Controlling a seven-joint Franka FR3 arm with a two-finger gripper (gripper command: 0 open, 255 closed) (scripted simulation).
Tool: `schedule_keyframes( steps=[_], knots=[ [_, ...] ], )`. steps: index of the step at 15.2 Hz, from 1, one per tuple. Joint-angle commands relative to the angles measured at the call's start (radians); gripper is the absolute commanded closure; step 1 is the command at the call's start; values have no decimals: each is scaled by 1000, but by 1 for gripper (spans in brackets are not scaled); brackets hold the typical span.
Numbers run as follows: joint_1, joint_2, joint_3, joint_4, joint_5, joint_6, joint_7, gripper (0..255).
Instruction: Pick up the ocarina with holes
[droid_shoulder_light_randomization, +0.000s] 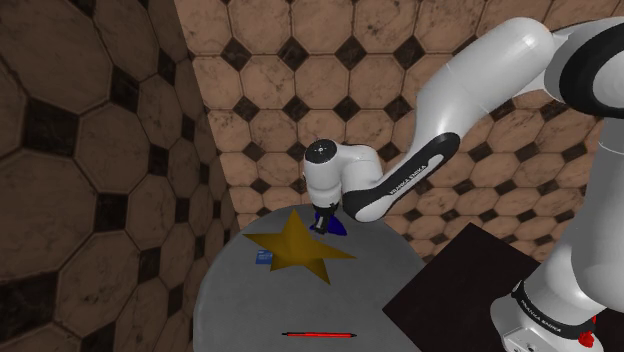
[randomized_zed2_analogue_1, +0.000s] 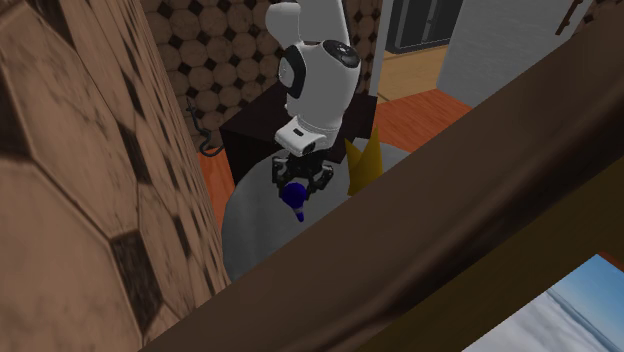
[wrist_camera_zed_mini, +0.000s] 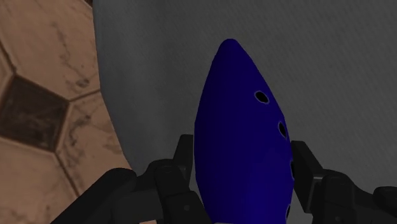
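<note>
We hold the ocarina over the table
The hand (wrist_camera_zed_mini: 243, 164) is clamped on the blue ocarina (wrist_camera_zed_mini: 238, 127), a finger pressed to each side and a row of holes showing. It hangs near the grey table's (droid_shoulder_light_randomization: 420, 290) edge, just beside a yellow star (droid_shoulder_light_randomization: 295, 250). It seems lifted clear, though we can't be sure.

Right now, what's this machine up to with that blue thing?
A white robot arm is reaching over a round grey table. Its black gripper is clamped on a dark blue ocarina, with one finger on each side and a row of small holes showing along its body. Whether the ocarina is off the tabletop yet is hard to tell. A gold star, a small blue object and a thin red stick also sit on the table.
</note>
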Motion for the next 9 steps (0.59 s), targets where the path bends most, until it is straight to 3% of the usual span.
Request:
schedule_keyframes(
  steps=[1,9],
  knots=[
    [-5,-21,8,1,20,-17,-19,255],
    [-17,-85,28,6,79,-74,-74,255]
  ],
)
